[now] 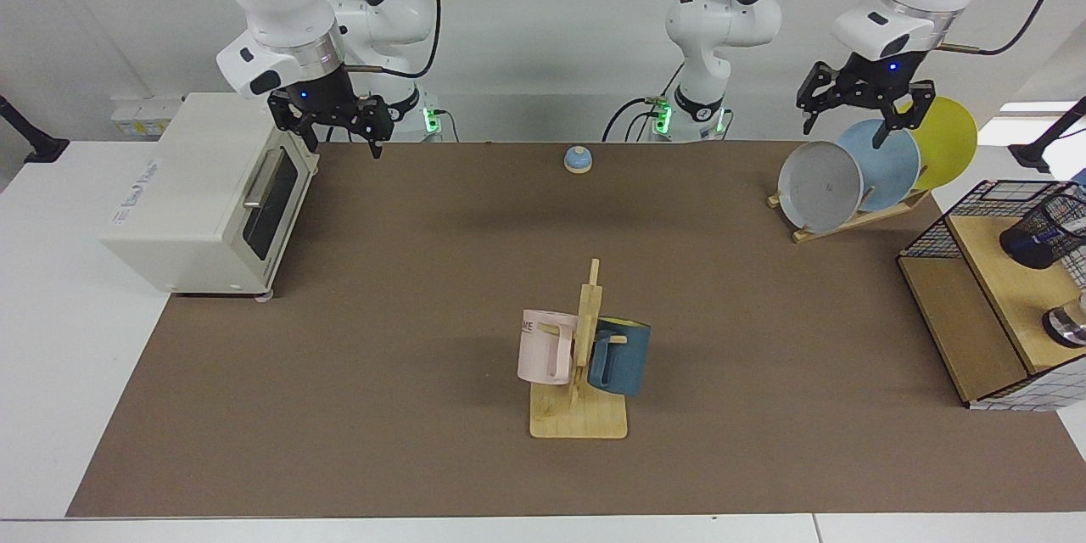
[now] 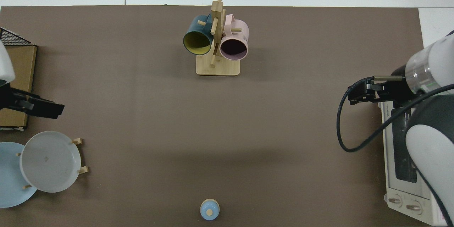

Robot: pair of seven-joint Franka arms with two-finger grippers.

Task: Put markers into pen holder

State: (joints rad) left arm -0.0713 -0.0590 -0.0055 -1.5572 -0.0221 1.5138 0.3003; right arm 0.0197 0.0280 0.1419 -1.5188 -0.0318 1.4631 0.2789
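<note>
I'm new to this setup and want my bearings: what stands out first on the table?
Mid-table, a wooden mug stand holds a pink mug and a blue mug. The left gripper, open, hangs over a rack of plates at the facing view's right; the right gripper, open, waits by the white toaster oven at its left.

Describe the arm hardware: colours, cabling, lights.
Both arms are glossy white with dark joint bands and silver wrist rings. Each black two-finger pincer, left and right, shows a small blue light above it. Black cables loop outside the arms; the bases glow green.
</note>
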